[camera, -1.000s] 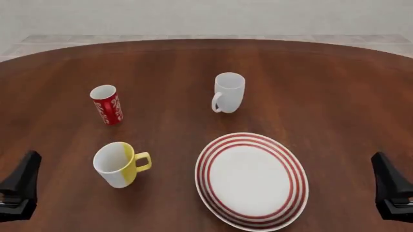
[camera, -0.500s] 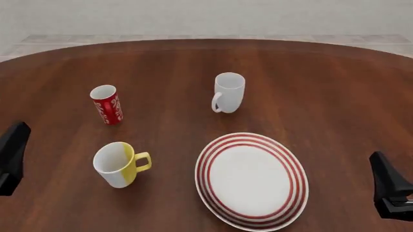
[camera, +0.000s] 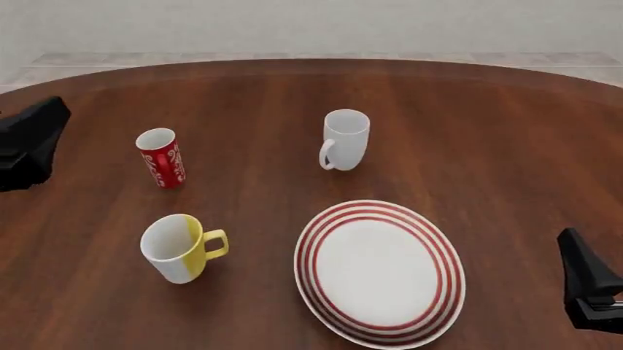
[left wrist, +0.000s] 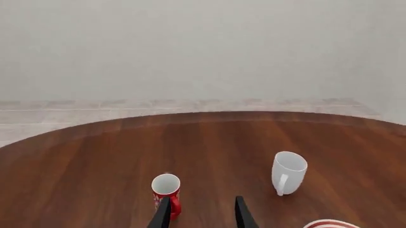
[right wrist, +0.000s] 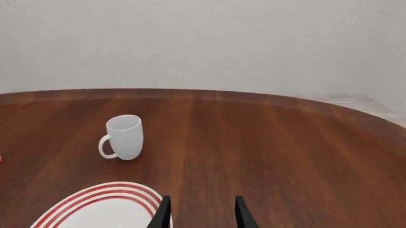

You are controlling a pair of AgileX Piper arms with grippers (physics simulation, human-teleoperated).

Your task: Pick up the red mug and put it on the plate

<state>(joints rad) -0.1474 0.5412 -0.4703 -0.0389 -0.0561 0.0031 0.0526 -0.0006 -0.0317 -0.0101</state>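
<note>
The red mug [camera: 160, 158] stands upright at the table's left, white swirls on its side; the left wrist view shows the same red mug [left wrist: 166, 191] just beyond one fingertip. Nearer and to the right lies the plate [camera: 380, 273], white with red rings, with nothing on it. My left gripper [camera: 44, 124] hovers at the far left, level with the mug and apart from it, and this left gripper [left wrist: 201, 216] is open and holds nothing. At the lower right edge my right gripper [camera: 582, 270] is also open, right gripper [right wrist: 201, 213] pointing past the plate's rim [right wrist: 127, 190].
A plain white mug [camera: 346, 138] stands behind the plate, handle to the left. A yellow-and-white mug [camera: 180, 248] sits near the front, just in front of the red mug. The round wooden table ends at a curved far edge [camera: 311, 62].
My left gripper has travelled from the lower left corner up and forward along the left edge, to beside the red mug. The right arm and all the objects have stayed put.
</note>
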